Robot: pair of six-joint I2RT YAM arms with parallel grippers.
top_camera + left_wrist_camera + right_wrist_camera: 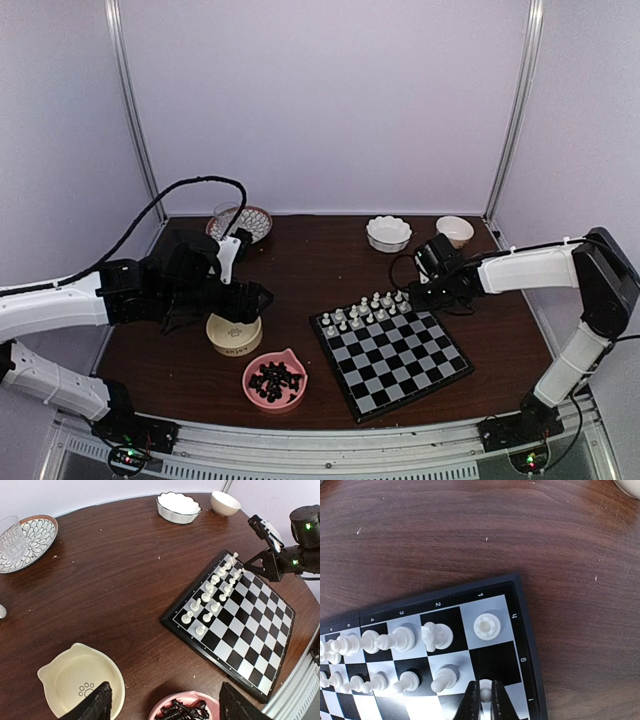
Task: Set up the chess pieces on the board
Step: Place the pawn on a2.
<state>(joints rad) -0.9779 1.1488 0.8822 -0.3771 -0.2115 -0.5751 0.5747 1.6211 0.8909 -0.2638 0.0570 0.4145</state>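
The board (400, 365) lies right of centre, with two rows of cream-white chess pieces (365, 310) along its far edge. My right gripper (485, 700) is shut on a white pawn (485, 694), held low over the board (492, 662) by its corner, just past the empty black square in front of the white rook (486, 625). In the top view the right gripper (417, 293) is at the board's far right corner. My left gripper (165, 710) is open and empty behind the pink bowl (165, 706) of black pieces (182, 711); it also shows in the top view (252, 298).
An empty cream paw-print bowl (234, 335) sits under the left arm, with the pink bowl (273, 380) in front of it. A patterned plate (255, 222) with a glass (226, 215), a white scalloped bowl (388, 232) and a small cream bowl (455, 230) stand at the back.
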